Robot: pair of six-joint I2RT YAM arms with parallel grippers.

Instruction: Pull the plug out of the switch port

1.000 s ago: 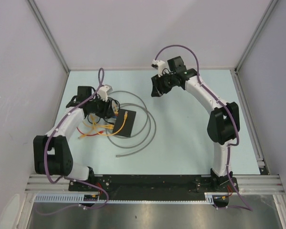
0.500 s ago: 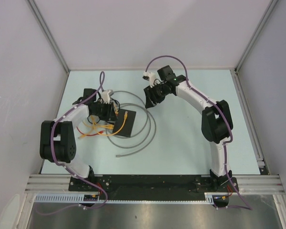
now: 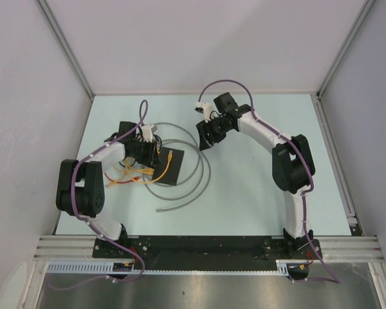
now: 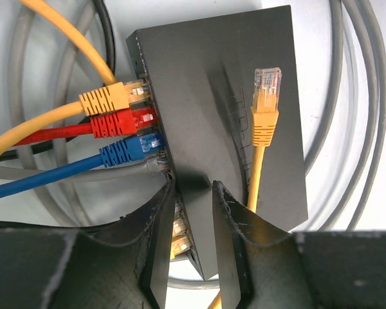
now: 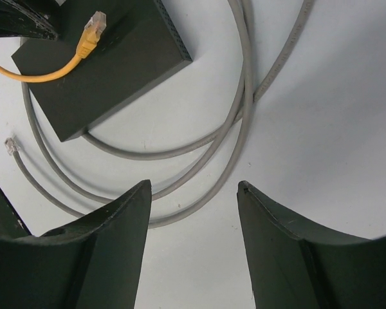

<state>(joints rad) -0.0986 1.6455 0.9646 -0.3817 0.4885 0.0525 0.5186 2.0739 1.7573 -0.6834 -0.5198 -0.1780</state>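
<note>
The switch (image 3: 168, 168) is a flat black box left of centre, ringed by grey cable. In the left wrist view the switch (image 4: 206, 84) has a yellow plug (image 4: 106, 98), a red plug (image 4: 119, 122) and a blue plug (image 4: 125, 151) in ports on its left edge. A grey lead enters below them. A loose yellow plug (image 4: 267, 96) lies on its top. My left gripper (image 4: 192, 193) hangs over the port edge, jaws a narrow gap apart, nothing between them. My right gripper (image 5: 194, 187) is part open and empty above the table, right of the switch (image 5: 109, 64).
Grey cable loops (image 5: 238, 122) lie around and to the right of the switch, with a free clear-plug end (image 5: 11, 145) on the table. Yellow and red leads (image 3: 125, 177) trail left of the switch. Walls close in the table's left, back and right sides.
My left gripper has moved lower over the switch's port edge. My right gripper has come left and nearer, toward the switch's right side.
</note>
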